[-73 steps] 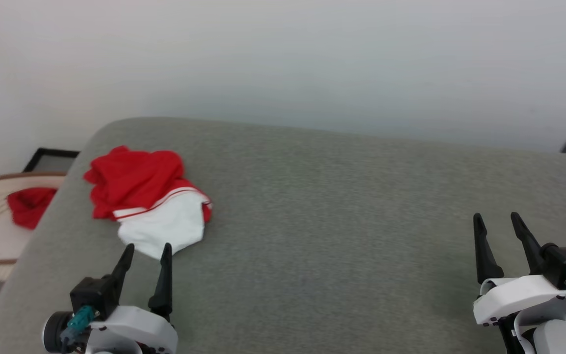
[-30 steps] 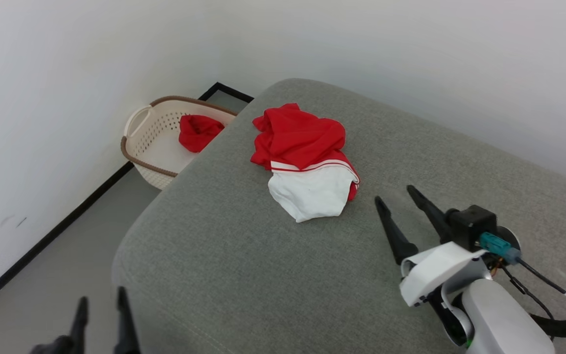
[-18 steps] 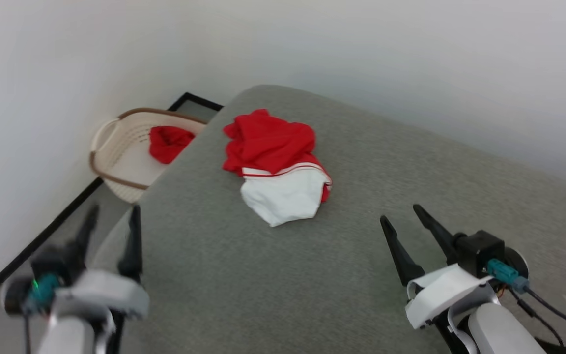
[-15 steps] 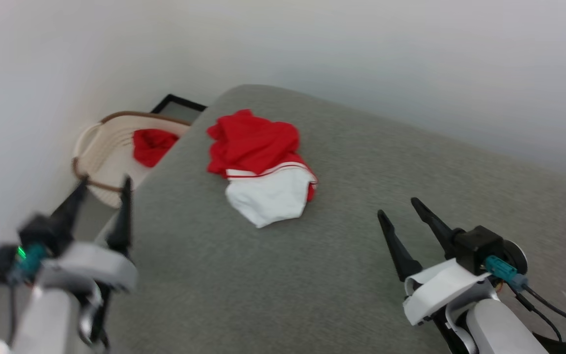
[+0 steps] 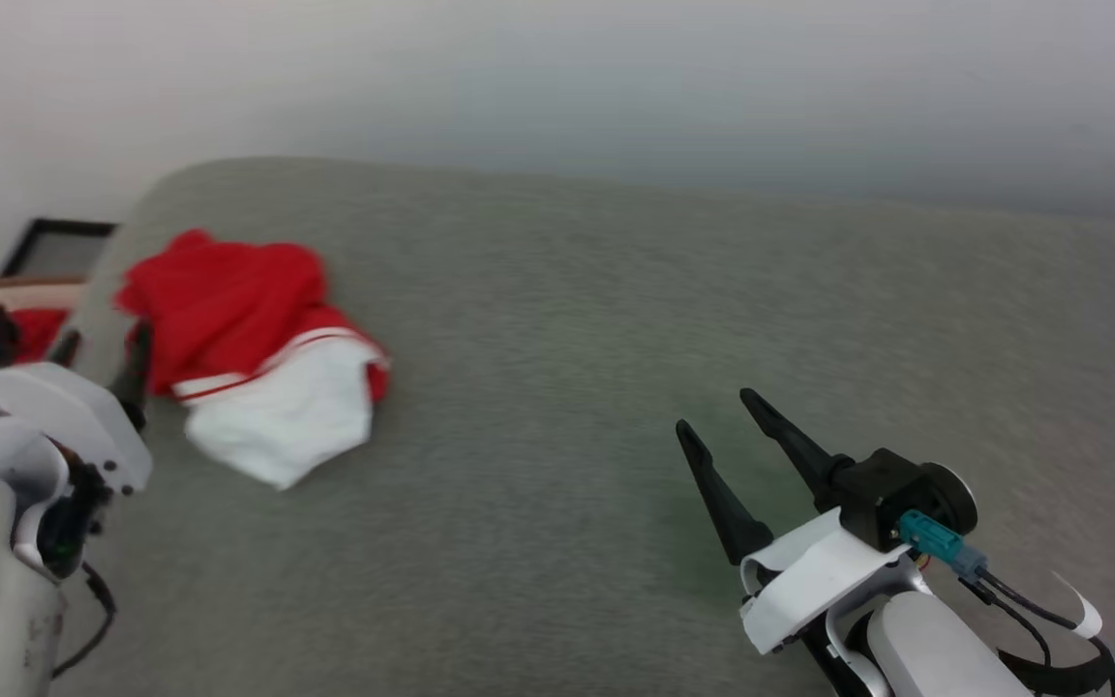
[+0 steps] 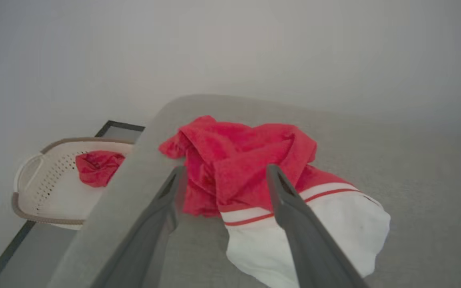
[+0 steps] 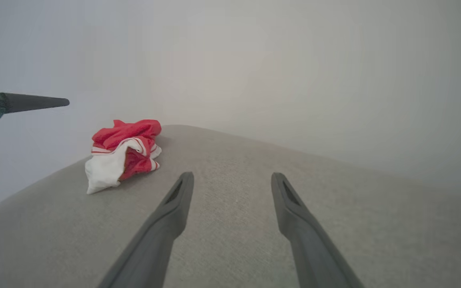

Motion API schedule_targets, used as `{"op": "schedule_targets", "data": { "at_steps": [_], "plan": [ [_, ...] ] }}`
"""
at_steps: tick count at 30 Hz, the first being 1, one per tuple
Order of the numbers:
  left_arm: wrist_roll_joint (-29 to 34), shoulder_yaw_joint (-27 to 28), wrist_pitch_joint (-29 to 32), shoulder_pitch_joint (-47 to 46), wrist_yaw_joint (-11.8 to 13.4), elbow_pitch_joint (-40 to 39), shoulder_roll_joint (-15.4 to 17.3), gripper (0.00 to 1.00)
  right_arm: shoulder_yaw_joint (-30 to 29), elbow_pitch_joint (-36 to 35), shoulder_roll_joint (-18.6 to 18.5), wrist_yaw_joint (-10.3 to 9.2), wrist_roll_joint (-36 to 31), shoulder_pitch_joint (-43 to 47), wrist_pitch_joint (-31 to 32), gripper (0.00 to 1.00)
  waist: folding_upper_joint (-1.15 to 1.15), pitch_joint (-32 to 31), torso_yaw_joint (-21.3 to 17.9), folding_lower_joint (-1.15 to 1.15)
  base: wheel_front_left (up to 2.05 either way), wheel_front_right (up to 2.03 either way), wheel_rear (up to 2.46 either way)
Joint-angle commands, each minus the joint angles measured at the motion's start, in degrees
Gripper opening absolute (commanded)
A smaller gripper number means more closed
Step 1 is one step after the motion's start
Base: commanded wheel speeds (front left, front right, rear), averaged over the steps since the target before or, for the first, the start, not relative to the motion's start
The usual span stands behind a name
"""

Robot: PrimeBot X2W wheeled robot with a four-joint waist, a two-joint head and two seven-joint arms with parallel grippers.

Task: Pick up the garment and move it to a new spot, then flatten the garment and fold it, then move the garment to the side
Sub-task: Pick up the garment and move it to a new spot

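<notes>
Evidently the garment (image 5: 248, 358), a crumpled red jersey with a white panel and red-and-white striped trim, is lying heaped on the grey, woven-fabric padded surface (image 5: 616, 290), close to that surface's rounded corner. Its lettering is being hidden by the folds. Off that same corner, below the surface's edge, a cream perforated plastic basket (image 6: 34, 192) is being seen with a small plain red cloth (image 6: 96, 168) inside it.

The left gripper (image 6: 226, 170) is being held with its two long dark fingers spread and empty, raised over the surface's edge beside the heap and aimed at the red bunch; no contact is being made. The right gripper (image 5: 715, 411) is likewise being held spread and empty, raised over the surface, well apart from the heap.

The cloth is being judged light, thin and limp, probably a little slick, so it is likely to drape, stretch out and unfold once lifted. A pinch is best being taken on the thick red fold at the top of the heap or on the firmer striped band. The loose white panel, nearest the surface's front edge, is being judged a poorer hold, since a single layer may slip or trail
</notes>
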Motion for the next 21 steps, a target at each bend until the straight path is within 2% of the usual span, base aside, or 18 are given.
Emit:
{"op": "schedule_targets", "data": {
  "at_steps": [1, 4, 11, 16, 21],
  "plan": [
    [-2.6, -1.2, 2.1, -0.6, -0.1, 0.5, 0.1, 1.0, 0.3, -0.4, 0.0, -0.04, -0.2, 0.0, 0.0, 1.0, 0.0, 4.9, -10.0, 0.0, 0.0, 0.0, 0.0],
    [-8.1, -5.0, 8.9, -2.3, 0.0, 2.1, 3.2, 1.0, 0.8, -0.9, -0.5, -0.04, -0.4, -1.1, 0.0, 1.0, 0.0, 6.1, -11.1, 0.0, 0.0, 0.0, 0.0],
    [-14.2, -12.2, 19.7, -7.6, -0.1, 4.9, 6.4, 1.0, -0.1, -2.9, -1.4, -0.04, -1.1, -3.5, 0.0, 1.0, 0.0, 12.3, -11.8, 0.0, 0.0, 0.0, 0.0],
    [-14.1, -16.5, 25.4, -10.4, 0.0, 11.3, 5.3, 1.0, 0.3, -4.0, -1.7, -0.04, -1.6, -5.4, 0.0, 1.0, 0.0, 15.6, -12.0, 0.0, 0.0, 0.0, 0.0],
    [-16.0, -19.3, 28.0, -10.3, 0.0, 15.4, 1.9, 1.0, -0.1, -4.9, -2.2, -0.04, -1.9, -6.6, 0.0, 1.0, 0.0, 16.9, -11.6, 0.0, 0.0, 0.0, 0.0]
  ]
}}
